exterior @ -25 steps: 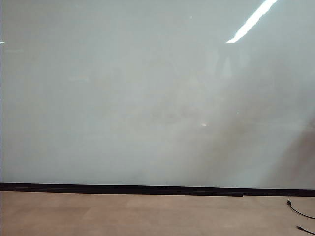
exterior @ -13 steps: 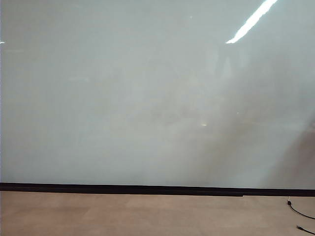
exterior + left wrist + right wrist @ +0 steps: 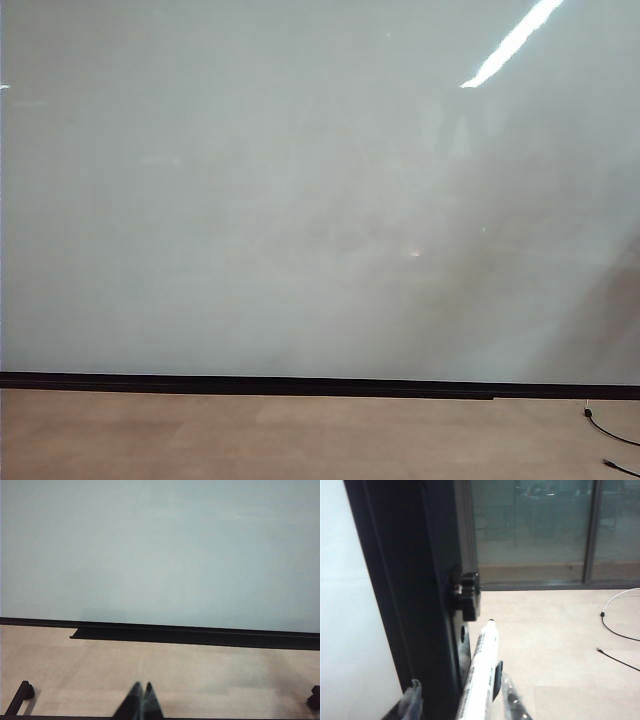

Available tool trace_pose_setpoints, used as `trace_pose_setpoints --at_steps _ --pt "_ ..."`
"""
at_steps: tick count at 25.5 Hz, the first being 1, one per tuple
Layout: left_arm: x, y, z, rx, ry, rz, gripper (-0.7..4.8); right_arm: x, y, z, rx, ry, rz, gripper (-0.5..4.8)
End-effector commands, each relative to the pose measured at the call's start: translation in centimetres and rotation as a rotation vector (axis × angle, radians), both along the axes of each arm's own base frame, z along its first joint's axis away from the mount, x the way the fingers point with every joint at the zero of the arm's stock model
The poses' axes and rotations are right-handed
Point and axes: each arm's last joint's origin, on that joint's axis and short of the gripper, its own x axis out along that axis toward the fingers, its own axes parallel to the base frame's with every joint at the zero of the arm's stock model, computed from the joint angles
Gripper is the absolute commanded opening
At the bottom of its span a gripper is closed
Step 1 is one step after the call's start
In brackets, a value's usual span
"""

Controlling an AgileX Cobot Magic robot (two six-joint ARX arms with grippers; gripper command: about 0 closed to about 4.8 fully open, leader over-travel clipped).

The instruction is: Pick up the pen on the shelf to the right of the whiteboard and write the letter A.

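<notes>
The whiteboard (image 3: 250,200) is bare — no letter A is written yet, which fits an early step, judging by where the pen is. The pen (image 3: 481,672) stands between the fingers of the right gripper (image 3: 462,700), tip pointing away from the wrist, just beside the board's dark right-hand frame (image 3: 415,590); the fingers flank the barrel, but whether they pinch it already cannot be told. The left gripper (image 3: 141,700), its tips pressed together, hangs low over the tan floor (image 3: 200,675) in front of the board's bottom edge — apparently parked, since the writing falls to the other arm.
</notes>
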Motion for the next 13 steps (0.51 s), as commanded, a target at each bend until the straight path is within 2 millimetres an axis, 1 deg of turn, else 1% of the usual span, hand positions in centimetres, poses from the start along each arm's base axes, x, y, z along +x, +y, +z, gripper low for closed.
trace_pose_setpoints --at_steps 1,6,13 --pt "0.00 0.00 0.16 0.004 -0.011 -0.001 -0.04 -0.01 -0.05 0.34 -0.010 -0.019 -0.005 2.08" --pt "0.00 0.00 0.16 0.004 -0.011 -0.001 -0.04 -0.01 -0.05 0.34 -0.011 -0.019 -0.005 1.74" --pt "0.00 0.00 0.16 0.004 -0.011 -0.001 -0.05 0.01 -0.01 0.32 -0.010 -0.018 -0.004 1.75"
